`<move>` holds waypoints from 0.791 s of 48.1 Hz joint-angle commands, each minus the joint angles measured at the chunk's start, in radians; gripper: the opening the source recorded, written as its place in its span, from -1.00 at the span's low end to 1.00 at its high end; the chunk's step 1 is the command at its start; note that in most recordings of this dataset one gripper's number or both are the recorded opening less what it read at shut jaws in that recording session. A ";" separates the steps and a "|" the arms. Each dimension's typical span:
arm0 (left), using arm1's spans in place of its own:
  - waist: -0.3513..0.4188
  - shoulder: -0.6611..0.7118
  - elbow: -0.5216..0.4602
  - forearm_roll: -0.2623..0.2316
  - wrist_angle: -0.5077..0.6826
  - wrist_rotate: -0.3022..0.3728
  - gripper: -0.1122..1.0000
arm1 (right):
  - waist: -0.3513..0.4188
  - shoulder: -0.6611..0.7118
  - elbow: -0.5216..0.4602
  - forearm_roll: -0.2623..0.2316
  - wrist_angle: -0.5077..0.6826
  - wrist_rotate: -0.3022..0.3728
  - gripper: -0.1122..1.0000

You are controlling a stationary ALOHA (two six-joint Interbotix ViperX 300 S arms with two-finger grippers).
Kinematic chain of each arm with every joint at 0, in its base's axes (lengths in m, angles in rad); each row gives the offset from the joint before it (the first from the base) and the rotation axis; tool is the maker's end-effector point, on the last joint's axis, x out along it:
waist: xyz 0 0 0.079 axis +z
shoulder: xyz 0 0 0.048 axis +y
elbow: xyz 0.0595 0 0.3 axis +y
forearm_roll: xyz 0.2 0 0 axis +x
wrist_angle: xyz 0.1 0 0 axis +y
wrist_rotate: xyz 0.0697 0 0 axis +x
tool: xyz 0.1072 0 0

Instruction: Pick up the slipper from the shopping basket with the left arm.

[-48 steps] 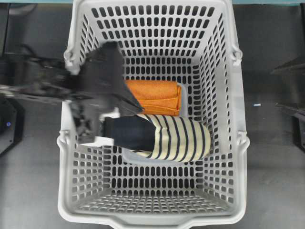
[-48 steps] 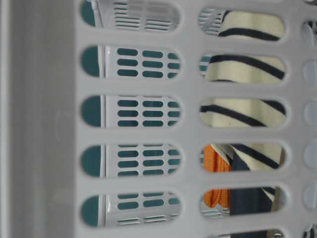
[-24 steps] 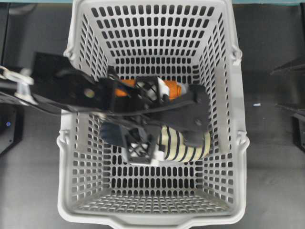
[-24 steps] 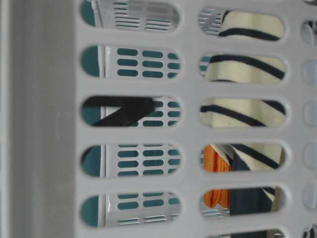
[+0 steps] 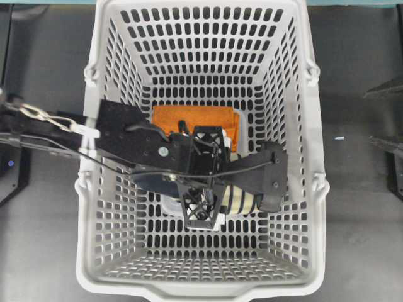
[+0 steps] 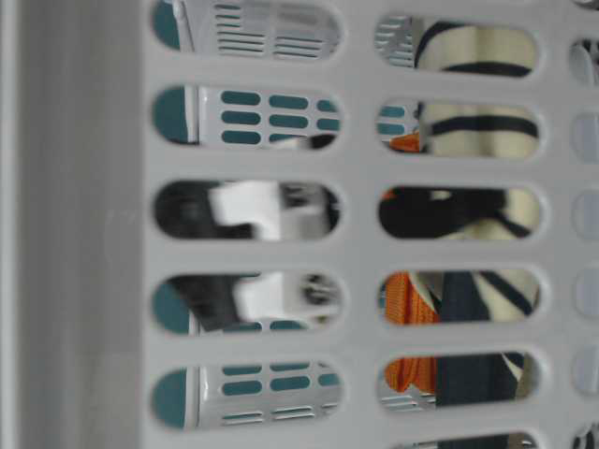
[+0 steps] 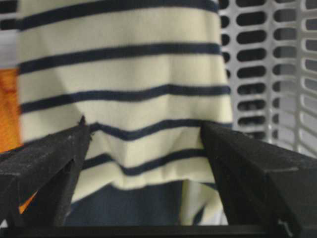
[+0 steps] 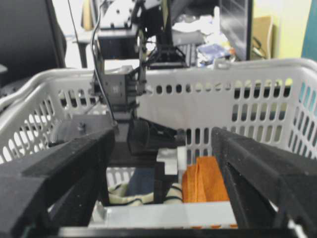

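Observation:
The shopping basket (image 5: 195, 290) is light grey with slotted walls. The slipper (image 5: 238, 199) lies on its floor, cream with navy stripes, mostly hidden under my left arm. My left gripper (image 5: 211, 176) is down inside the basket, open, with its lattice fingers (image 5: 200, 211) on either side of the slipper. In the left wrist view the gripper (image 7: 143, 131) presses on the striped toe cover (image 7: 124, 74), and the fabric puckers between the fingers. The navy insole (image 7: 129, 208) shows below it. My right gripper (image 8: 162, 136) is open and empty outside the basket.
A folded orange cloth (image 5: 192, 118) lies against the slipper on its far side, and also shows in the right wrist view (image 8: 205, 181). The basket walls (image 7: 277, 74) stand close to the right of the slipper. The dark table surrounds the basket.
My left arm has swung over the rim and dropped into the basket. Its open fingers now sit around the slipper, whose toe cover has shifted and wrinkled.

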 commanded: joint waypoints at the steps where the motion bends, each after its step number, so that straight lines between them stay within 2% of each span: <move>1: 0.003 -0.008 0.023 0.003 -0.029 0.000 0.80 | -0.003 0.003 -0.003 0.003 -0.009 0.002 0.56; 6: 0.002 -0.014 0.041 0.003 -0.060 0.003 0.73 | -0.003 0.003 0.002 0.003 -0.009 0.002 0.56; 9: 0.002 -0.015 0.046 0.003 -0.063 0.005 0.61 | -0.003 0.003 0.002 0.003 -0.009 0.002 0.56; 14: 0.002 -0.018 0.043 0.003 -0.058 0.006 0.21 | -0.003 0.000 0.002 0.003 -0.009 0.002 0.56; 20: 0.003 -0.051 0.015 0.003 -0.037 0.014 -0.39 | -0.003 -0.006 0.002 0.003 -0.006 0.002 0.56; 24: 0.009 -0.083 -0.025 0.003 0.005 0.014 -0.66 | -0.003 -0.011 0.002 0.003 -0.006 0.002 0.56; 32: 0.025 -0.121 -0.133 0.003 0.146 0.015 -0.67 | -0.003 -0.014 0.008 0.003 -0.003 0.002 0.56; 38: 0.032 -0.124 -0.253 0.003 0.272 0.014 -0.67 | -0.003 -0.012 0.018 0.003 -0.003 0.002 0.56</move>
